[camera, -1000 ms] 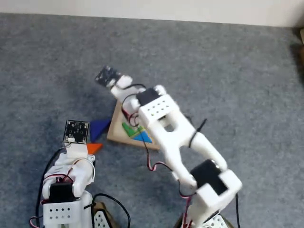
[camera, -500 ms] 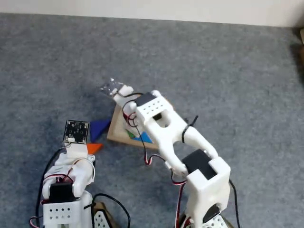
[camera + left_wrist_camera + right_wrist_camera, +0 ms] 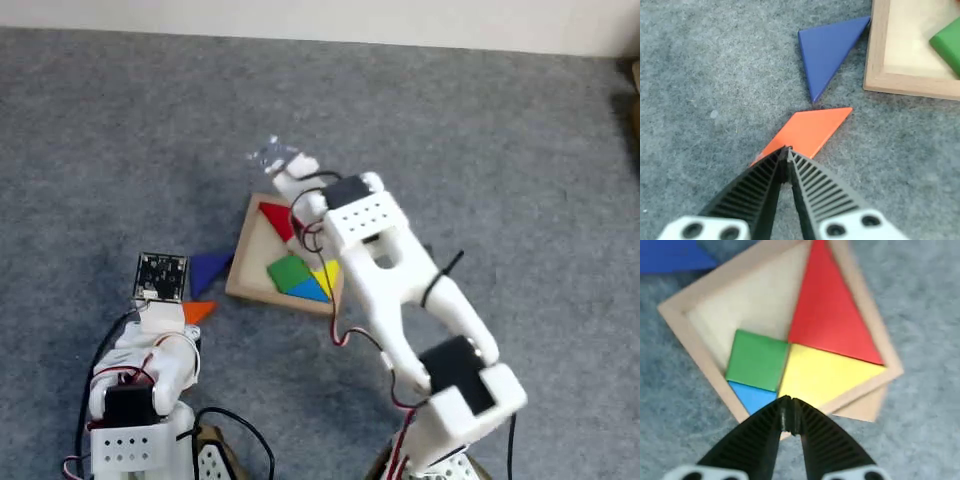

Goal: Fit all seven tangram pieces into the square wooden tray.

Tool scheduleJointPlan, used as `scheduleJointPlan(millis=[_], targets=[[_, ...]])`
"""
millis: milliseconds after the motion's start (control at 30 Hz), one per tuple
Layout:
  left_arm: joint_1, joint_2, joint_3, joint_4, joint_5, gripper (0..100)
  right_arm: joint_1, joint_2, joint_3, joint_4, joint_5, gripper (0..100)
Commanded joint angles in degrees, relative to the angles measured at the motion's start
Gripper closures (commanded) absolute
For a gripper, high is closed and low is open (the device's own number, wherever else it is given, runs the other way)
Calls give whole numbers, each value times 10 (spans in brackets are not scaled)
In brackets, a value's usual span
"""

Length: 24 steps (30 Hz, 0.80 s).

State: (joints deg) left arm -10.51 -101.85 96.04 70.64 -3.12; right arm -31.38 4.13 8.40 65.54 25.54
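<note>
The square wooden tray (image 3: 244, 282) lies mid-table and holds a red triangle (image 3: 277, 218), a green square (image 3: 289, 271), a yellow triangle (image 3: 326, 275) and a small light-blue triangle (image 3: 305, 291). From the right wrist the same red triangle (image 3: 830, 320), yellow triangle (image 3: 825, 375) and green square (image 3: 757, 360) show, with my right gripper (image 3: 789, 404) shut and empty just above the tray's rim. A dark blue triangle (image 3: 827, 50) and an orange parallelogram (image 3: 807, 131) lie on the carpet beside the tray. My left gripper (image 3: 786, 152) is shut, its tips at the orange piece's edge.
Grey carpet covers the table. The right arm (image 3: 395, 270) stretches over the tray's right side. The left arm (image 3: 150, 350) stands at the front left. A tan wooden corner (image 3: 865, 407) juts out under the tray's rim.
The right arm swung right and farther back, uncovering the tray; the red triangle now shows inside it. The left arm has stayed put.
</note>
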Motion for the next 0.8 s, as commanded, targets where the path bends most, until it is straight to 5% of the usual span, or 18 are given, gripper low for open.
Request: scheduleJointPlan(millis=[0, 233, 767], targets=[[5, -25, 11, 1, -4, 995, 15, -41, -5, -1, -78, 994], [5, -25, 11, 1, -4, 995, 53, 43, -6, -41, -324, 885], [5, -25, 11, 1, -4, 995, 114, 218, -114, -48, -349, 842]])
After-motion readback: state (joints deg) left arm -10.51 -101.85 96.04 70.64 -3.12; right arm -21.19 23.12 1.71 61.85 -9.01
